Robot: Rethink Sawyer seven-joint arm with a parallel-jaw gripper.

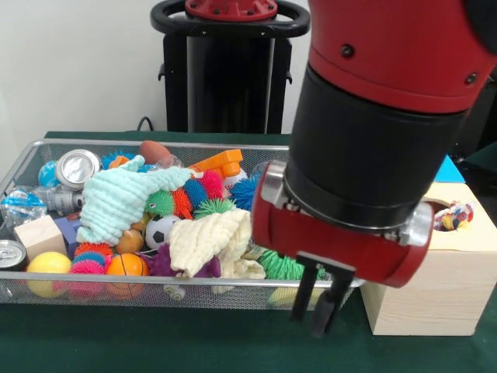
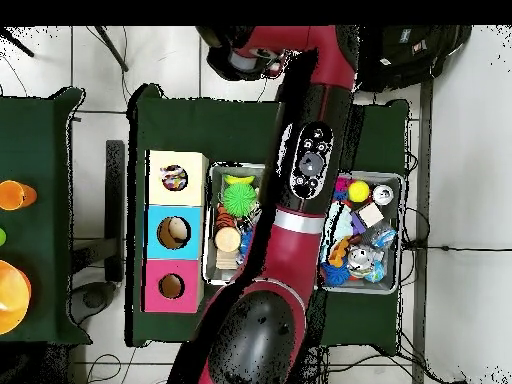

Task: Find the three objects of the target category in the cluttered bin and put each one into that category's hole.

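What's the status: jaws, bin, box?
Gripper high, out in front of bin, jaws near closed, nothing seen held. Wire bin packed with toys and cloths. Wooden box hole already holds something.

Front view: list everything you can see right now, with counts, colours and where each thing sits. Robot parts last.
wire bin: one, silver mesh, on the green table.
cloths: two, one pale mint at bin centre-left, one cream at bin centre.
cans: two, silver, bin's left end; second at the front-left corner.
spiky balls: several, green, pink, blue, orange, mid-bin.
soccer ball: one, black and white, centre.
yellow ball: one, front left.
wooden block: one, pale, left.
wooden box: one, pale, right of bin, a hole on top.
arm: one, red and black, over bin's right end.
gripper: one, black, near bin's front edge, holding nothing visible.
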